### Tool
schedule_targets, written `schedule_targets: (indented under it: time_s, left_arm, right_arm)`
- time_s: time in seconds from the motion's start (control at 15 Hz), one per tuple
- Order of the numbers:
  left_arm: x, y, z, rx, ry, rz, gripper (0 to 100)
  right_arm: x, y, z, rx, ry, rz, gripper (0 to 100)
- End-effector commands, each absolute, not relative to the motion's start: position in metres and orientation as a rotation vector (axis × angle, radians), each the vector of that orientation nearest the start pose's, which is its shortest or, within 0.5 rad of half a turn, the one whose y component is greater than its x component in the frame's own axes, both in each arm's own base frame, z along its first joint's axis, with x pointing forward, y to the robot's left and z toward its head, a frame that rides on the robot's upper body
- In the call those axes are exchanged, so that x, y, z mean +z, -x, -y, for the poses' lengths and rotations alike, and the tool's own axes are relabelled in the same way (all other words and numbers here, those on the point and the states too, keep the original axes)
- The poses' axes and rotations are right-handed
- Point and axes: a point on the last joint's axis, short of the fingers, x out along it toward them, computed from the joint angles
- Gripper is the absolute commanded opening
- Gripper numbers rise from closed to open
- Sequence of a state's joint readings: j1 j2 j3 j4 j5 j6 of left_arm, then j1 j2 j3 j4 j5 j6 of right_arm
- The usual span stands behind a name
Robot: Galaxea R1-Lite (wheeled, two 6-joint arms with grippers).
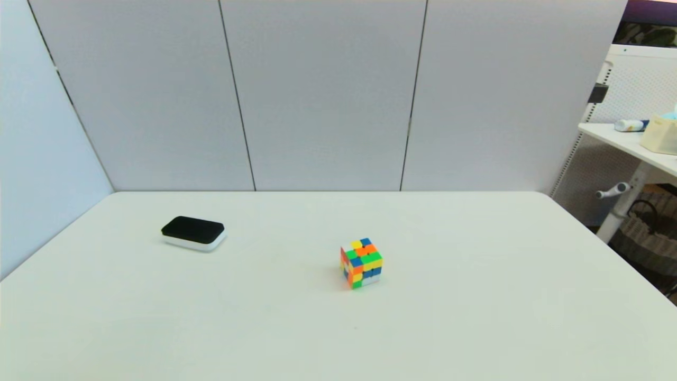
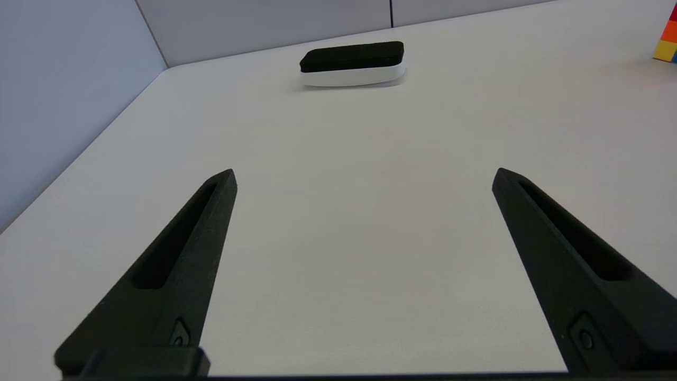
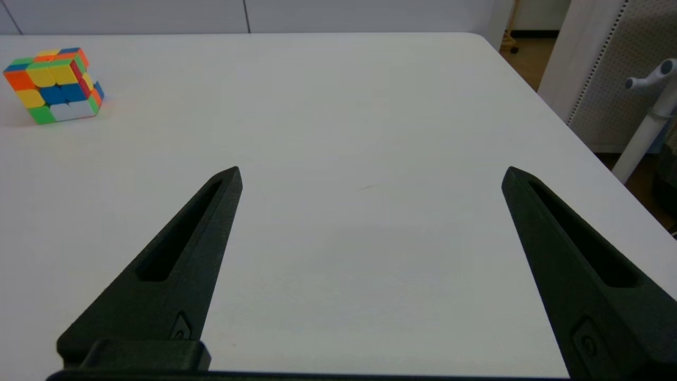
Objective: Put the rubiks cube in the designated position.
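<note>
A: Where do you find the rubiks cube (image 1: 362, 263) right now?

B: You see it standing on the white desk (image 1: 476, 296), roughly at the middle, a little toward the right. It rests flat on one face, turned so a corner edge points at the near side. Nothing touches it.

A: And the other thing on the desk?

B: That is a flat white pad with a black top (image 1: 193, 233). You find it to the left of the cube and slightly farther back, well apart from it. It lies flat on the desk.

A: What do you make of the left claw (image 2: 364, 177)?

B: In the left wrist view its two black fingers are spread wide with only bare desk between them. It holds nothing. The pad lies ahead of it, and just a corner of the cube shows at the edge of that view.

A: And the right claw (image 3: 372, 174)?

B: You see the same there: fingers wide apart, empty, low over the near right part of the desk. The cube sits ahead and off to its left, well apart from the fingertips. Neither arm shows in the head view.
</note>
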State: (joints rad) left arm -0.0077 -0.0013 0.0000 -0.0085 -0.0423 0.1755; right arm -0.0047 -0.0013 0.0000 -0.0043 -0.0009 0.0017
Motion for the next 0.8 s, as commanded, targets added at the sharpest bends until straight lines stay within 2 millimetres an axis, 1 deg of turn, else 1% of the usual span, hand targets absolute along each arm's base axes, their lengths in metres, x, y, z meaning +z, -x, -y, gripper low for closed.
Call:
schedule_targets:
  time_s: [0.07, 0.8]
  left_arm:
    - [0.0764, 0.0228, 0.0008, -0.050, -0.177, 0.014, 100]
    - [0.0761, 0.0228, 0.0008, -0.048, -0.173, 0.010, 100]
  right_arm:
    - [0.0760, 0.0228, -0.0001, -0.005, -0.002, 0.005, 100]
    - [0.0760, 0.0228, -0.0001, -0.005, -0.002, 0.005, 100]
